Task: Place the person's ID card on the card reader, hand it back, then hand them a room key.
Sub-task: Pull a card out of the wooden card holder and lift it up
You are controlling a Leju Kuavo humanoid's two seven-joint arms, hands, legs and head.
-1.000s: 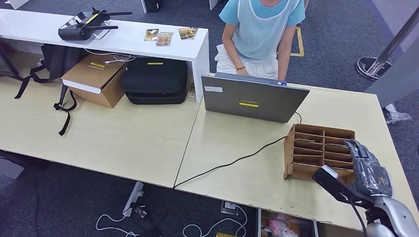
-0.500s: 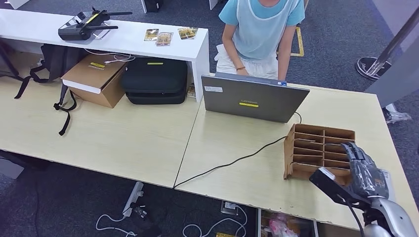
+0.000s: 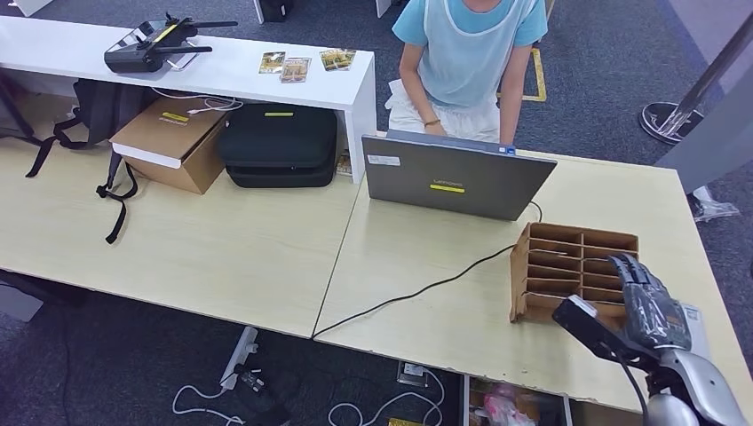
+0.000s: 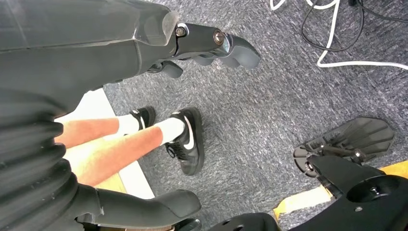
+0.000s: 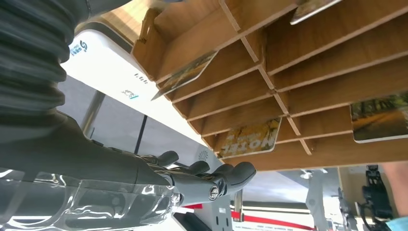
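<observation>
The wooden card rack [image 3: 568, 266] stands at the near right of the pale table [image 3: 266, 257]. The right wrist view shows room key cards [image 5: 250, 137] lying in several of its slots. The right hand [image 3: 648, 306] hovers at the rack's right end, fingers loosely apart, holding nothing. A white card reader [image 5: 108, 72] lies just beside the rack. A grey laptop [image 3: 453, 177] stands farther back, before a seated person [image 3: 466, 62]. The left hand [image 4: 144, 43] hangs over grey carpet [image 4: 269, 106], fingers spread, empty.

Right robot hand [image 3: 653, 306] raised, fingers apart, empty; left robot hand [image 4: 211, 45] hanging, empty.
</observation>
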